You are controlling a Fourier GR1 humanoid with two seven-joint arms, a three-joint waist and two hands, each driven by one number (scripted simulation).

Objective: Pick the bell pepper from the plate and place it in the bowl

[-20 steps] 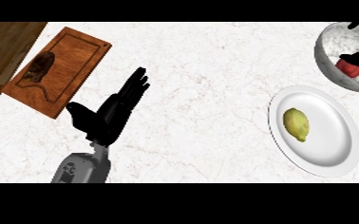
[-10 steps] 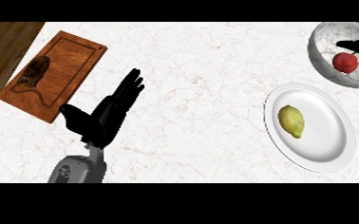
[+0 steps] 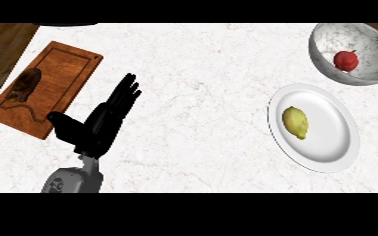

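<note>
Bowl (image 3: 332,67) rim cut off.

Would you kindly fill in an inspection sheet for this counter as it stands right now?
Surface: white marbled counter.
Job's things: red bell pepper lies in the grey bowl at upper right; white plate below it holds a yellow-green lemon.
Clutter: wooden cutting board at left, with a brown item on it that I cannot identify.
Hands: left hand open, fingers straight, beside the board, holding nothing; right hand not in view.
Cables: nothing seen.
Surroundings: a strip of wood shows at the upper left corner.
</note>
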